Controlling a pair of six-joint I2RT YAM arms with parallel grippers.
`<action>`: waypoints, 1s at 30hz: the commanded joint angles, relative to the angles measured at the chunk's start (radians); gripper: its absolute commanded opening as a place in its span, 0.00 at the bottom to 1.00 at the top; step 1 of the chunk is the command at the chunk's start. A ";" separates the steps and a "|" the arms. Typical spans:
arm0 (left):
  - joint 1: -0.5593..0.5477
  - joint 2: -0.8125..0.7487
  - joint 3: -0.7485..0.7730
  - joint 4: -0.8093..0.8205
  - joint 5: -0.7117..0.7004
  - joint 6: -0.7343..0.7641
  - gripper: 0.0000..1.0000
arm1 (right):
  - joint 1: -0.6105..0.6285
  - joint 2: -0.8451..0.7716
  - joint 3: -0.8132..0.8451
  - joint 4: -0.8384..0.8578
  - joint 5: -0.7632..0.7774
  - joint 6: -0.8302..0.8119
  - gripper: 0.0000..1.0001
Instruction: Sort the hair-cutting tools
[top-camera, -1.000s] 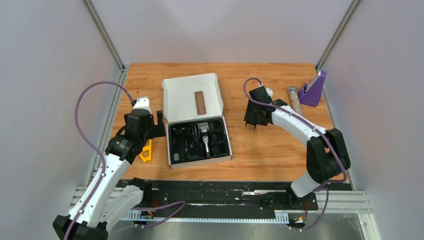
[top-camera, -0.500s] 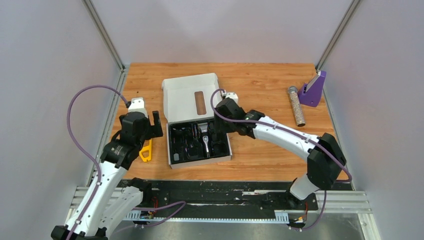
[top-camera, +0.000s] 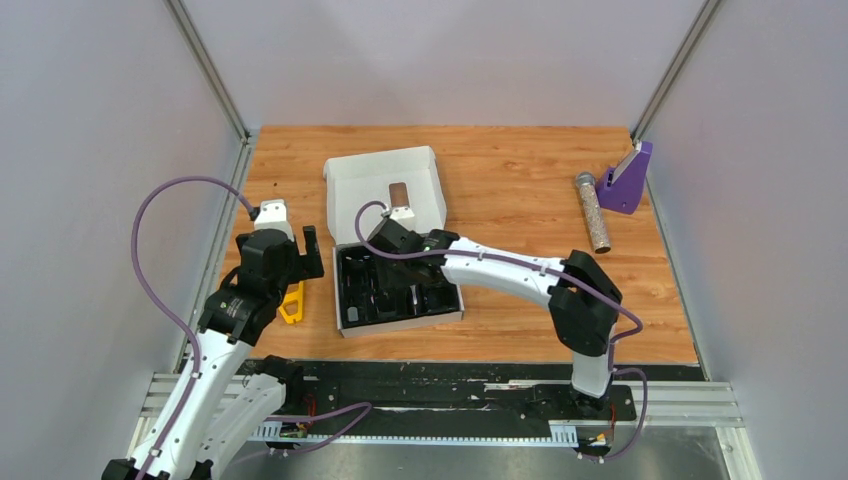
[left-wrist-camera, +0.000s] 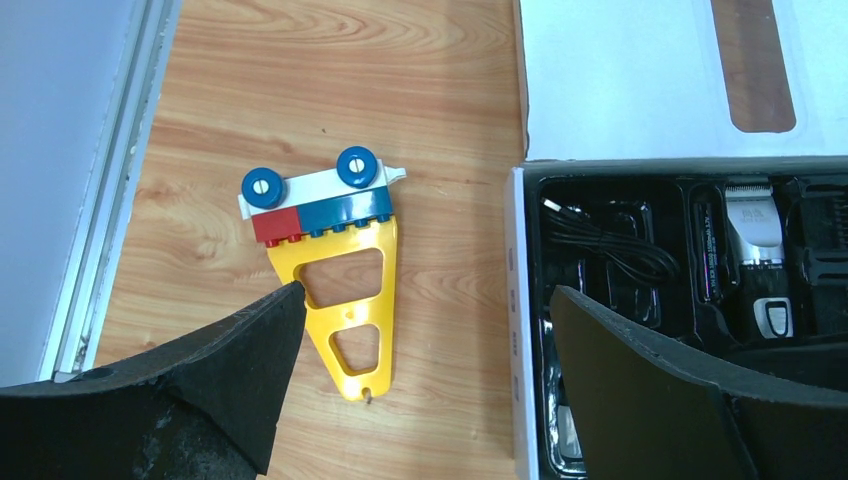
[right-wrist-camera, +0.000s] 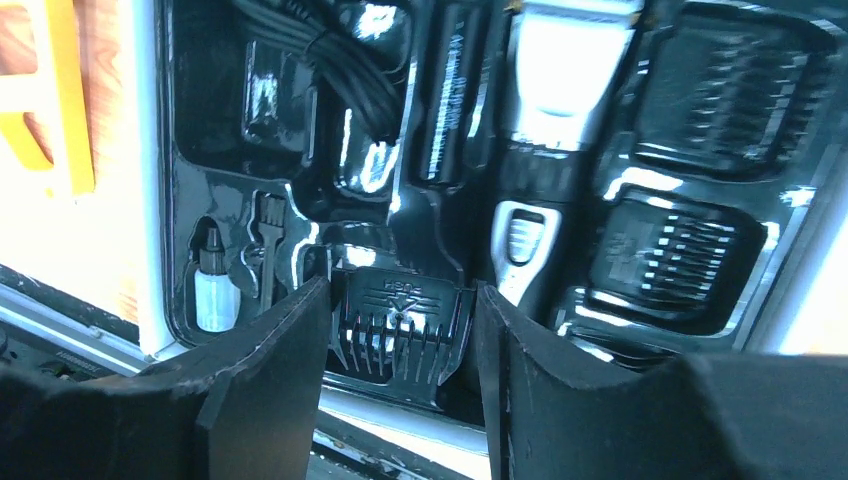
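A white box (top-camera: 372, 188) lies open, and its black tray (top-camera: 349, 305) holds the hair-cutting tools. In the left wrist view the silver-headed clipper (left-wrist-camera: 757, 245), the coiled cord (left-wrist-camera: 600, 250) and the thin black stick (left-wrist-camera: 707, 262) lie in their slots. My right gripper (top-camera: 386, 246) hangs low over the tray, shut on a stubby black comb guard (right-wrist-camera: 400, 325) that spans the gap between its fingers (right-wrist-camera: 270, 370). The right wrist view also shows the clipper (right-wrist-camera: 555, 140), the cord (right-wrist-camera: 335, 55) and two seated comb guards (right-wrist-camera: 680, 260). My left gripper (left-wrist-camera: 428, 292) stands open over a yellow piece beside the box, holding nothing.
A yellow triangular piece (left-wrist-camera: 345, 290), topped with red, blue and white bricks, lies left of the box. At the far right sit a glittery silver cylinder (top-camera: 593, 212) and a purple stand (top-camera: 627, 180). The tray's left slots hold a small white bottle (right-wrist-camera: 212, 290) and a brush (right-wrist-camera: 268, 240).
My right arm has swung left from the right half of the table to above the tray, with the comb guard in its grip. The left arm shifted slightly left.
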 joint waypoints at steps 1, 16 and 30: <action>0.006 -0.006 -0.003 0.020 -0.012 0.023 1.00 | 0.058 0.070 0.101 -0.057 0.057 0.031 0.24; 0.007 -0.004 -0.004 0.021 0.000 0.026 1.00 | 0.095 0.166 0.175 -0.112 0.107 0.068 0.33; 0.007 0.000 -0.004 0.024 0.007 0.026 1.00 | 0.100 0.200 0.204 -0.113 0.084 0.073 0.35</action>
